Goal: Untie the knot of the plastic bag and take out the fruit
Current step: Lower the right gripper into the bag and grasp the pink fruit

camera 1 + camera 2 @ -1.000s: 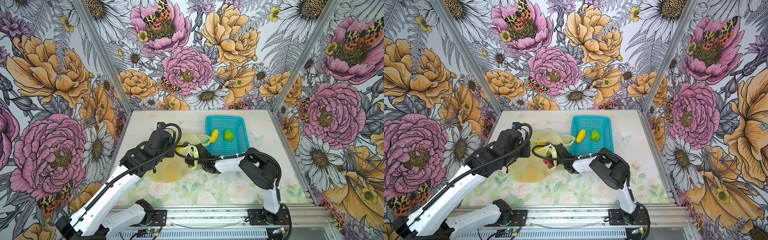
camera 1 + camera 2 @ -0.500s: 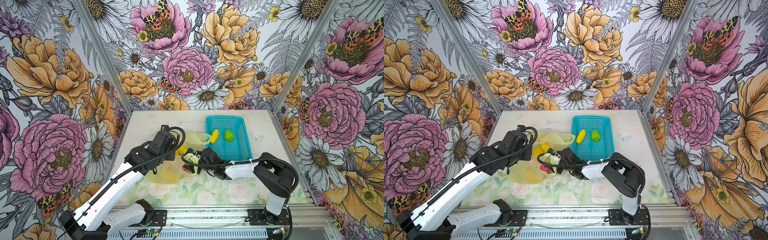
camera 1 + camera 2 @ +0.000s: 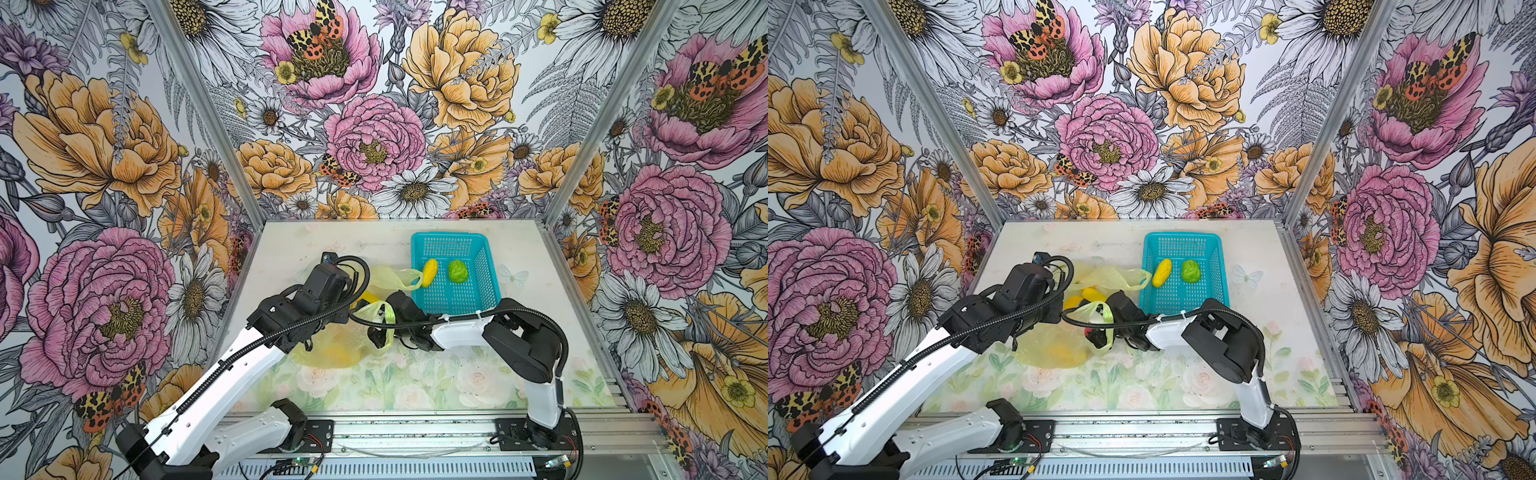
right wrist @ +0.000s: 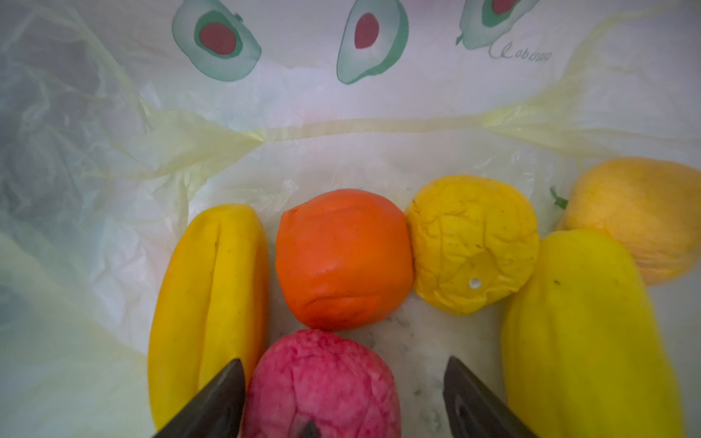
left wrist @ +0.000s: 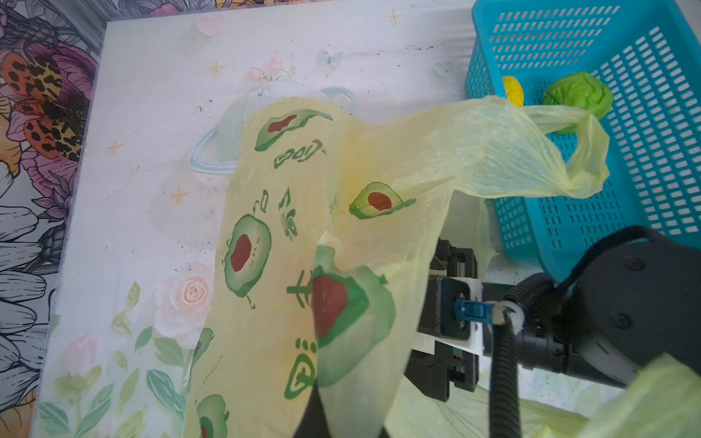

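Note:
The yellow-green plastic bag (image 3: pixel 328 353) (image 3: pixel 1050 349) lies at mid-table with its mouth facing the basket. No knot shows; its two handle loops (image 3: pixel 395 278) hang apart. My left gripper (image 5: pixel 326 424) is shut on the plastic bag's film (image 5: pixel 303 212) and holds it up. My right gripper (image 4: pixel 341 379) (image 3: pixel 376 336) is inside the bag, open. A pink-red fruit (image 4: pixel 322 383) sits between its fingers, with a gap on one side. Beyond it lie an orange (image 4: pixel 343 258), a lemon (image 4: pixel 474 242), yellow bananas (image 4: pixel 208 295) and a mango (image 4: pixel 641 212).
A teal basket (image 3: pixel 449 236) stands at the back right, holding a yellow fruit (image 3: pixel 430 272) and a lumpy green one (image 3: pixel 458 271). One handle loop reaches toward its rim. Flowered walls close in three sides.
My right gripper has pushed further into the bag, toward the near side, and its jaws have spread wider. The left gripper has kept its hold on the film.

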Robot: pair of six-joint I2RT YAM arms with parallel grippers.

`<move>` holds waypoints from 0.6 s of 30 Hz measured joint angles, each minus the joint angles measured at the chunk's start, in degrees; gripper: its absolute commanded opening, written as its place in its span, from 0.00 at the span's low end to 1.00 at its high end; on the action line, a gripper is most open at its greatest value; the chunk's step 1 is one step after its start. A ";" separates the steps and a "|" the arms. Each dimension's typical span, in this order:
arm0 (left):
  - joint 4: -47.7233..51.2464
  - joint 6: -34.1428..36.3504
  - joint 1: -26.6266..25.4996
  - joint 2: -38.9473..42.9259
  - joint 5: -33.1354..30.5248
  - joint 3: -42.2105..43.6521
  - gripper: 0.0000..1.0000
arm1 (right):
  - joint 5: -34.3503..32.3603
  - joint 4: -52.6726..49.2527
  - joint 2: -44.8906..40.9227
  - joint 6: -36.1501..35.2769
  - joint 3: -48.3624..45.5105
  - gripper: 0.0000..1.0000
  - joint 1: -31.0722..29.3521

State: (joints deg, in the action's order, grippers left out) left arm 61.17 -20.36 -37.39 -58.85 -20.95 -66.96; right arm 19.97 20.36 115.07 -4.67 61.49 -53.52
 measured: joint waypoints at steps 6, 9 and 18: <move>0.13 -0.02 -0.15 0.31 0.00 0.00 0.00 | -3.04 -4.68 4.61 -1.07 4.79 0.73 -0.48; 0.15 -0.02 -0.24 0.31 0.02 0.00 0.00 | -4.02 -5.25 5.09 -1.53 5.29 0.61 -0.76; -1.05 -0.92 1.92 1.18 3.08 1.73 0.00 | -5.81 -1.81 -0.02 -0.31 -1.44 0.26 -1.31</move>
State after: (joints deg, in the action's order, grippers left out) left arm 60.12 -21.28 -35.46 -57.67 -17.87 -65.23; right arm 14.15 18.55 115.04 -4.97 60.05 -54.83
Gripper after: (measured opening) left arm 0.045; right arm 0.525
